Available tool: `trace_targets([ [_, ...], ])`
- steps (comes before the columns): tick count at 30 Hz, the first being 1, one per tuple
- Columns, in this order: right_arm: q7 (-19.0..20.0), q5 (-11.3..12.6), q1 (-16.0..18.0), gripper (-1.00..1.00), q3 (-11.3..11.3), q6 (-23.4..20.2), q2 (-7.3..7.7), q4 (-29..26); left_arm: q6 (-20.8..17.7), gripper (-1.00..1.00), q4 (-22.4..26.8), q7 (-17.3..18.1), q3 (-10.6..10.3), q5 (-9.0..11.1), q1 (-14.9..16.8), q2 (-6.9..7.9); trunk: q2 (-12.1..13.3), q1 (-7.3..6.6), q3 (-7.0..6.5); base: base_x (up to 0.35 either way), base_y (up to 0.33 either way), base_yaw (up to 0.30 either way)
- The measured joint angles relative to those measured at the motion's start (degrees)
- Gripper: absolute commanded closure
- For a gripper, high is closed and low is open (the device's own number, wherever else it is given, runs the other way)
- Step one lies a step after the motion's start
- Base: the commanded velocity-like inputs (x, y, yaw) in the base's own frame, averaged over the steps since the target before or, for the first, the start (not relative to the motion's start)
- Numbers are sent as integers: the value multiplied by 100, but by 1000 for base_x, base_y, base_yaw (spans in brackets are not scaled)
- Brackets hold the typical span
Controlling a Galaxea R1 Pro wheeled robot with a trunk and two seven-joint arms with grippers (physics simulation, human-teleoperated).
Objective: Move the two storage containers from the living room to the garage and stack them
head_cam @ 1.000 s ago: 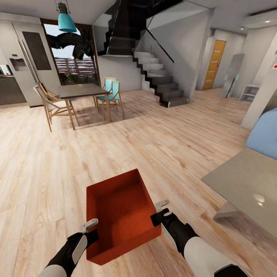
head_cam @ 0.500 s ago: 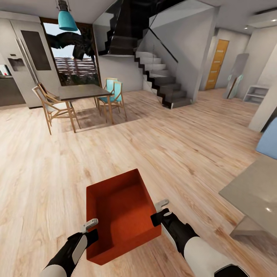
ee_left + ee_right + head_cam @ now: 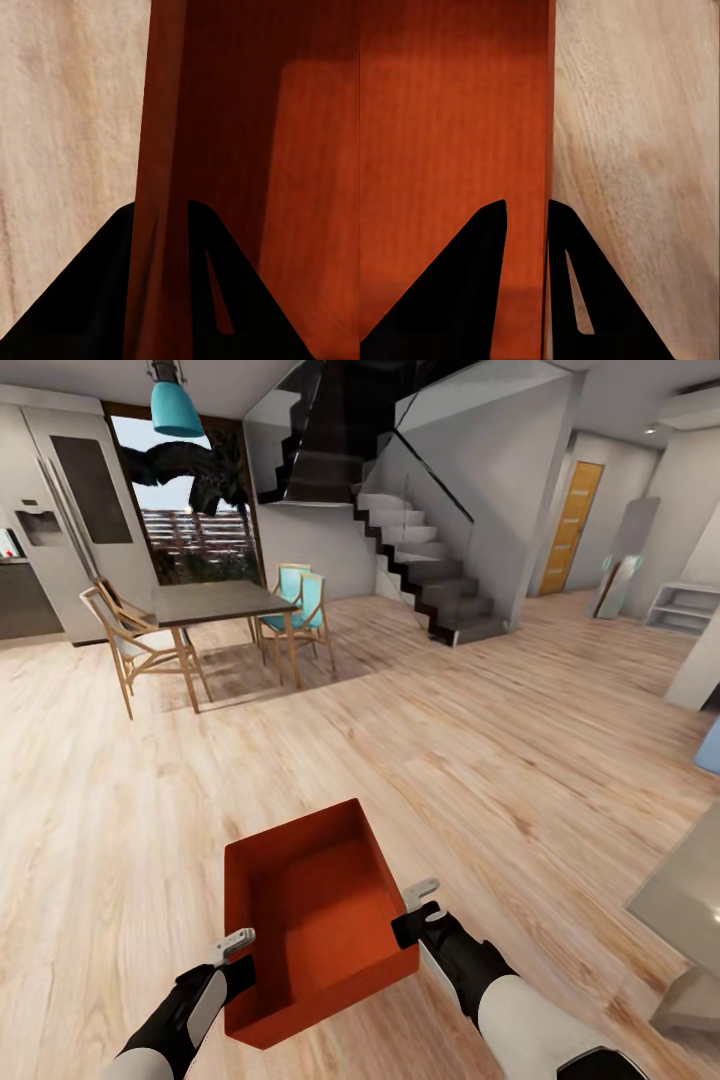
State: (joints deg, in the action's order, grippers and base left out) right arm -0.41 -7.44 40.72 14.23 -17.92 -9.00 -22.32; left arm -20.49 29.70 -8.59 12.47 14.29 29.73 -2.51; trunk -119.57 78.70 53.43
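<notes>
Container (image 3: 310, 910), orange-red, open top up, was held low in front of robot over wood floor (image 3: 480, 760), w/ left gripper (image 3: 238, 943) and right gripper (image 3: 420, 895) each pinching a side wall between nearly closed fingers. Dining table (image 3: 215, 598), stairs (image 3: 430, 575) and orange door (image 3: 568, 525) lay ahead. Judging by that: one container in transit thru house, garage not reached, stacking and 2nd container left to do.

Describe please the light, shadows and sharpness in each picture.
Head view: even light, bright window behind the dining table, soft shadow under it; the container is shaded inside. Left wrist view: the tool's fingers are black silhouettes on the container's wall, grain soft. Right wrist view: black fingers too, floor blurred.
</notes>
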Motion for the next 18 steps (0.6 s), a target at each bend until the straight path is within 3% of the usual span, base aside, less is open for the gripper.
trace_targets([
  [18,-1,0,0,100,0,2,0,0,2,100,0,0,0,-1,0,0,0,0,0,327,192,0],
])
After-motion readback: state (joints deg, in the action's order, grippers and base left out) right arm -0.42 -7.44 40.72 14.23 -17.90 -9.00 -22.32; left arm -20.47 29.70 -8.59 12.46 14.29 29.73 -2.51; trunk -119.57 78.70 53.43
